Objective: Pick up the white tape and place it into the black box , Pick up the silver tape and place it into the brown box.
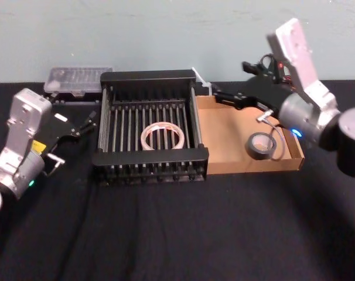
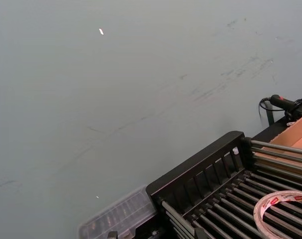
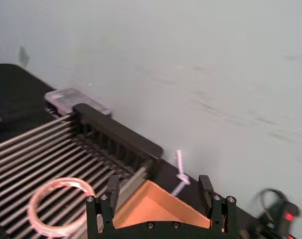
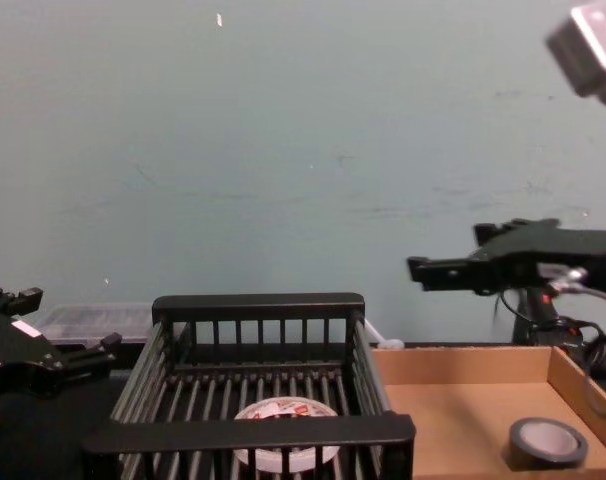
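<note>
Marks in red dot the flat round white tape (image 4: 283,409).

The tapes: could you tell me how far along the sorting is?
Done: white tape lies in the black box, silver tape in the brown box. In hand: nothing; the left claw beside the black box and the right claw over the brown box are open. Remaining: nothing.
</note>
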`<state>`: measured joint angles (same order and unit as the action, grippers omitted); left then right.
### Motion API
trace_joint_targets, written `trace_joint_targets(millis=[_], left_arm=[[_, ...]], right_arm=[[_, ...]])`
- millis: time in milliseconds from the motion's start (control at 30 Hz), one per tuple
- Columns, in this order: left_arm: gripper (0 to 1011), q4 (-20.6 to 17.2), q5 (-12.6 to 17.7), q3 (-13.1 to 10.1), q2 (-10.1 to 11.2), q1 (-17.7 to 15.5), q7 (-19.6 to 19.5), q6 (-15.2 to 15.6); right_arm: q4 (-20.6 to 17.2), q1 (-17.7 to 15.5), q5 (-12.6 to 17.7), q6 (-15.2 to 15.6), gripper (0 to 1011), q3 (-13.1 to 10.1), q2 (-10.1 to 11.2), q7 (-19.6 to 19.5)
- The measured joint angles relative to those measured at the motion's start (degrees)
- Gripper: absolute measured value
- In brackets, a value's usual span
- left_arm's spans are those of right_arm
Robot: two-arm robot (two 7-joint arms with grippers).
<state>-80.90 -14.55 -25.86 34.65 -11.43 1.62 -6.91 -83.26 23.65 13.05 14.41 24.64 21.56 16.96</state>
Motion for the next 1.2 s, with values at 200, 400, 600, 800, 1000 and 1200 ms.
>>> trace_joint_targets(millis=[200, 400, 600, 800, 1000, 1200], left_arm=[[1001, 0.00, 0.00, 0.00, 0.00, 0.00, 0.00, 0.00], [1001, 0.00, 0.00, 0.00, 0.00, 0.00, 0.00, 0.00], [1001, 0.00, 0.00, 0.00, 0.00, 0.00, 0.00, 0.00], [1001, 0.00, 0.00, 0.00, 0.00, 0.00, 0.00, 0.00], [1001, 0.00, 0.00, 0.00, 0.00, 0.00, 0.00, 0.00], [1001, 0.00, 0.00, 0.00, 0.00, 0.00, 0.00, 0.00]], right_arm=[[-1.43, -5.63, -1.10, -6.05, 1002, -3.02, 1.32, -2.51], [-1.67, -9.63, -3.20, -10.96, 1002, -4.77, 1.49, -5.49], [-1.99, -12.98, -4.89, -11.59, 1003, -6.17, 0.82, -8.14], [-2.47, -14.79, -5.67, -10.76, 1003, -7.09, 0.11, -9.27], [-2.82, -15.59, -5.70, -10.03, 1003, -8.31, -0.56, -9.62], [-2.81, -15.55, -5.71, -10.07, 1002, -8.13, -0.47, -9.61]])
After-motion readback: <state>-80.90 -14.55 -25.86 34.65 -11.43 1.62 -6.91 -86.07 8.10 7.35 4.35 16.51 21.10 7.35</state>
